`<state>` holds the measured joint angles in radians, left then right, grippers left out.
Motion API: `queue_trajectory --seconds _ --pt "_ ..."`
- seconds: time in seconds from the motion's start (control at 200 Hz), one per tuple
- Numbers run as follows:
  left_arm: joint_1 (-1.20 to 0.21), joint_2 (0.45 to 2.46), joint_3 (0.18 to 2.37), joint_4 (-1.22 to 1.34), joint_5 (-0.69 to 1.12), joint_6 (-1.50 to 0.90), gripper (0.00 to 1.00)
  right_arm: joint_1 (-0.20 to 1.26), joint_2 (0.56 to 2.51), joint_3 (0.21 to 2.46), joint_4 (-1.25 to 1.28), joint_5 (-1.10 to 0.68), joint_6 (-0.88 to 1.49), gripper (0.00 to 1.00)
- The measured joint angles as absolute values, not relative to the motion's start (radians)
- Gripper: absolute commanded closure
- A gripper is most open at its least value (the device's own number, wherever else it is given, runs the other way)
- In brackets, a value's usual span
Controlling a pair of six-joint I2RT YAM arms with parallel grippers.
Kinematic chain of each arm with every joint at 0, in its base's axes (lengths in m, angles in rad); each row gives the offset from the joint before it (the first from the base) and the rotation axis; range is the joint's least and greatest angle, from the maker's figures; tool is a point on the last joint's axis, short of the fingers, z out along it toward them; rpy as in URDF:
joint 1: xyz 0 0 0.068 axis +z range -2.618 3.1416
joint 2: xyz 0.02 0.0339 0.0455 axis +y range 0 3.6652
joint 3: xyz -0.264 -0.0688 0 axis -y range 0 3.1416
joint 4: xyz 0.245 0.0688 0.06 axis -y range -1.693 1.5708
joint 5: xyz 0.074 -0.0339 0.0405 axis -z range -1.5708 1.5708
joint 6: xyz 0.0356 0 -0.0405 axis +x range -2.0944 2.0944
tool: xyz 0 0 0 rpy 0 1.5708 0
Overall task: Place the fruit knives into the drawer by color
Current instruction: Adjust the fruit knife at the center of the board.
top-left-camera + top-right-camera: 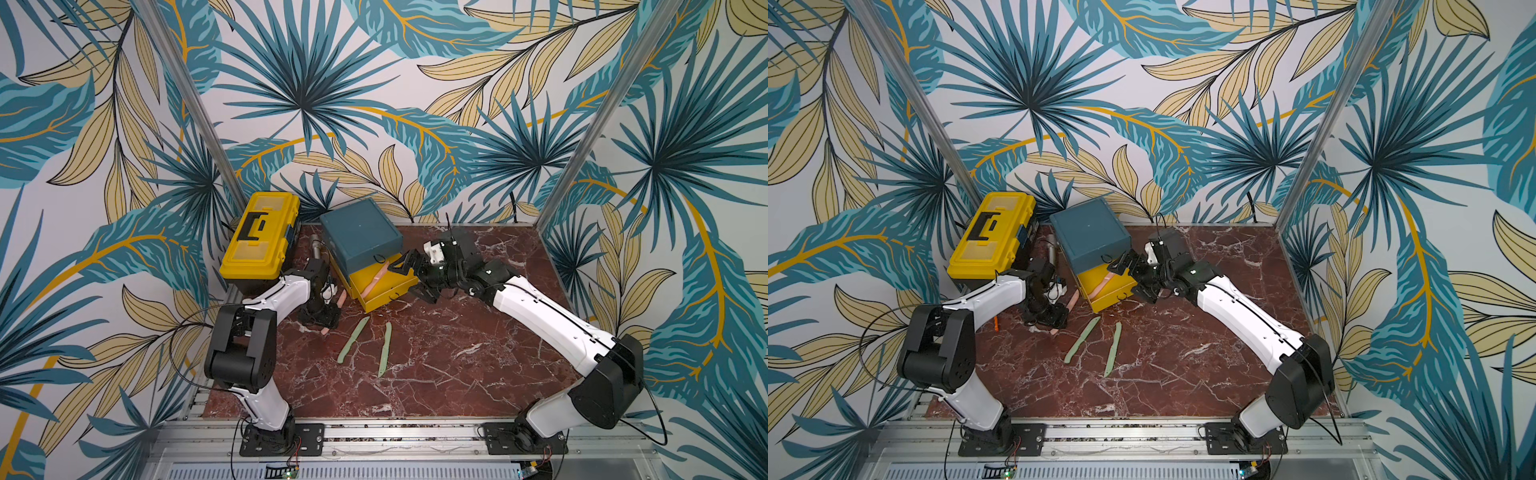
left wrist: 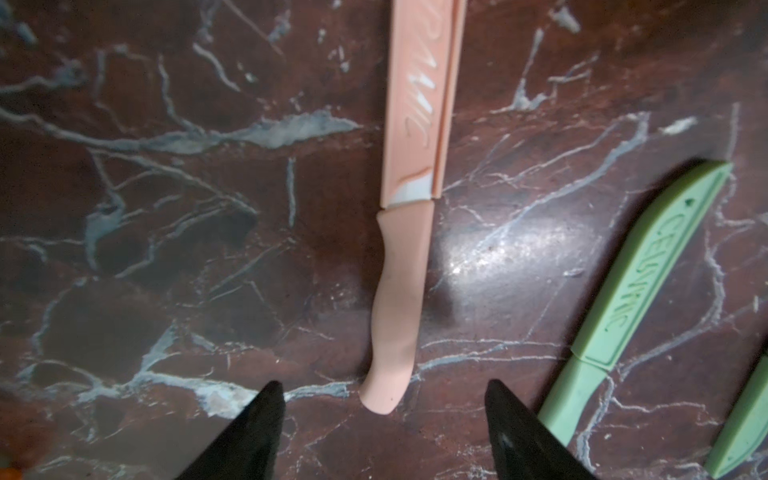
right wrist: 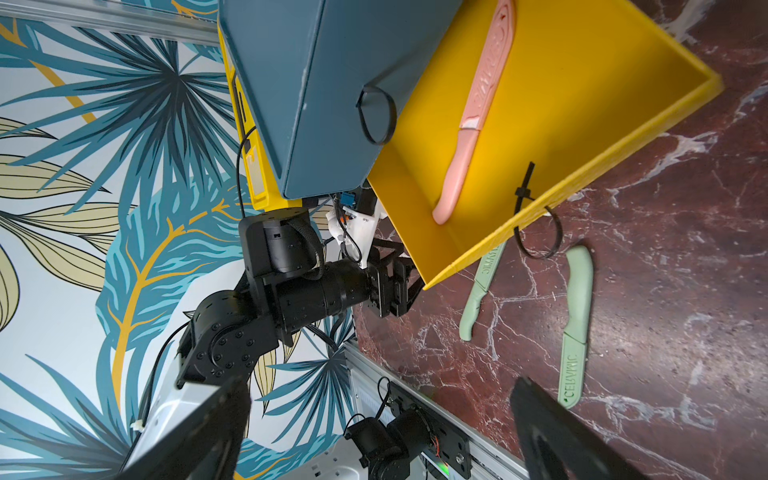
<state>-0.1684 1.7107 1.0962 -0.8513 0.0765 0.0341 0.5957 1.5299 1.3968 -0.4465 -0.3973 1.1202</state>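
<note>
Pink knife (image 2: pixel 401 291): flat on bench (image 2: pixel 166 249), handle end between left pincer's (image 2: pixel 381 384) parted jaws, untouched. Handling: settle lower, centre on handle, close squarely; open yellow drawer (image 3: pixel 561 104) lies beyond blade tip.

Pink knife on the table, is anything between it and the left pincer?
Nothing visible. The open left pincer straddles the pink knife's handle end; the nearest green knife lies off to the side.
</note>
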Motion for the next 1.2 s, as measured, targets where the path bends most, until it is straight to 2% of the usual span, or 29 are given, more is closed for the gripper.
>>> queue_trajectory --seconds 0.115,0.25,0.616,0.661,0.751,0.787,1.202 --pt "-0.168 1.713 1.088 -0.825 0.039 0.001 0.33 0.596 1.530 1.397 -0.447 -0.397 1.121 0.01" --pt "-0.168 1.727 1.082 -0.787 0.012 -0.025 0.50 0.596 1.530 1.397 -0.447 -0.397 1.121 0.02" --pt "-0.169 1.766 1.080 -0.757 -0.003 -0.039 0.50 0.596 1.530 1.397 -0.447 -0.397 1.121 0.03" --pt "-0.169 1.768 1.081 -0.758 -0.002 -0.039 0.54 0.596 1.530 1.397 -0.447 -0.397 1.121 0.03" --pt "-0.170 1.777 1.093 -0.763 0.003 -0.042 0.73 0.596 1.530 1.397 -0.447 -0.397 1.121 0.03" --pt "-0.171 1.782 1.100 -0.764 0.004 -0.042 0.76 0.596 1.530 1.397 -0.447 -0.397 1.121 0.03" --pt "-0.174 1.797 1.124 -0.817 0.003 -0.132 0.77 0.596 1.530 1.397 -0.447 -0.397 1.118 0.03"
